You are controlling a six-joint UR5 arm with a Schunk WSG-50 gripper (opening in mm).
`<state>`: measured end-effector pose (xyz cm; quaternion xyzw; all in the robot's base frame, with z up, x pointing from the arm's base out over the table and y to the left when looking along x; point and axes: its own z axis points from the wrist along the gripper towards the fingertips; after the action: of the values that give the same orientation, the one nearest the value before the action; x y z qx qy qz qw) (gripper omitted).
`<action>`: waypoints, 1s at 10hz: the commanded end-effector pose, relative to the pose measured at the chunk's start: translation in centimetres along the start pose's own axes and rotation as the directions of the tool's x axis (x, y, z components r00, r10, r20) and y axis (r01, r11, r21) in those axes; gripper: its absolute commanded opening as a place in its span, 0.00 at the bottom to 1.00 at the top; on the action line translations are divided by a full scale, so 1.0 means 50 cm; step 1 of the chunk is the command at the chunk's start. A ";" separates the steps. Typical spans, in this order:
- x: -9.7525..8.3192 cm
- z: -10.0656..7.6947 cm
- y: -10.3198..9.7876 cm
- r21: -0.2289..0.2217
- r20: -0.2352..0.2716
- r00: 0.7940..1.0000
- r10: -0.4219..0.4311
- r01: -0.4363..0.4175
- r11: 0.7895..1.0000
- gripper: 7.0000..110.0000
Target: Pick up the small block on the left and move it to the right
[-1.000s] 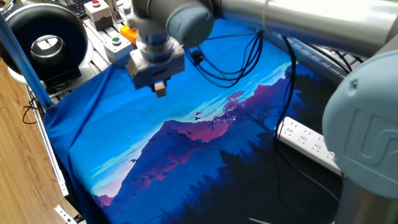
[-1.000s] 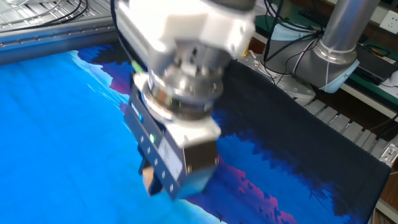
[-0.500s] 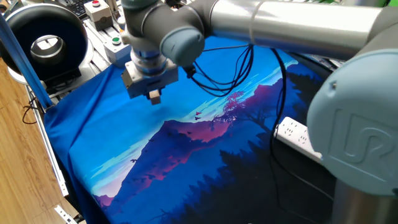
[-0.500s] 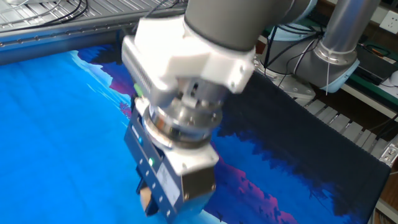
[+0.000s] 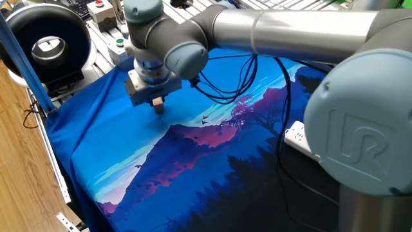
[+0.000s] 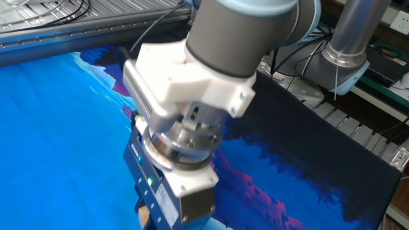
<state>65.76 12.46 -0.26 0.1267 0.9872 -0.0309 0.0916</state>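
The small tan wooden block (image 5: 158,105) sits between the fingers of my gripper (image 5: 157,106), which is shut on it. The gripper points straight down, low over the upper left part of the blue mountain-print cloth (image 5: 116,148). I cannot tell whether the block touches the cloth. In the other fixed view the gripper body (image 6: 172,191) fills the lower middle. Only a tan sliver of the block (image 6: 142,216) shows at the bottom edge, and the fingertips are cut off by the frame.
A grey box with a green button (image 5: 120,45) and one with a red button (image 5: 98,8) stand behind the cloth's top left corner. A black round device (image 5: 45,38) is at far left. A white power strip (image 5: 299,138) lies at right. Black cables (image 5: 238,77) hang over the cloth.
The gripper has moved left and lower over the cloth, still carrying the block. In the other fixed view it has slid down toward the bottom edge.
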 end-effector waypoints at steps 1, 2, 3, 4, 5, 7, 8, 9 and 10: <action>-0.002 0.021 0.004 -0.009 -0.004 1.000 0.024 -0.024 1.000 0.00; 0.003 0.019 0.007 -0.014 -0.014 0.999 0.029 -0.030 0.999 0.00; 0.005 0.015 0.019 -0.039 -0.018 0.999 0.027 -0.028 0.999 0.00; -0.002 0.015 0.034 -0.070 -0.005 1.000 0.014 -0.015 0.997 0.15; -0.007 0.015 0.042 -0.087 0.007 1.000 0.001 0.000 0.996 0.15; -0.016 0.019 0.041 -0.090 0.025 1.000 -0.018 0.020 0.996 0.57; -0.022 0.027 0.044 -0.081 0.037 0.999 -0.020 0.023 0.996 0.57; -0.027 0.035 0.049 -0.098 0.047 0.999 -0.021 0.026 0.995 0.57; -0.026 0.037 0.048 -0.095 0.047 0.999 -0.024 0.028 0.995 0.57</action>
<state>67.35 14.16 -1.57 0.1104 0.9876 0.0042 0.1117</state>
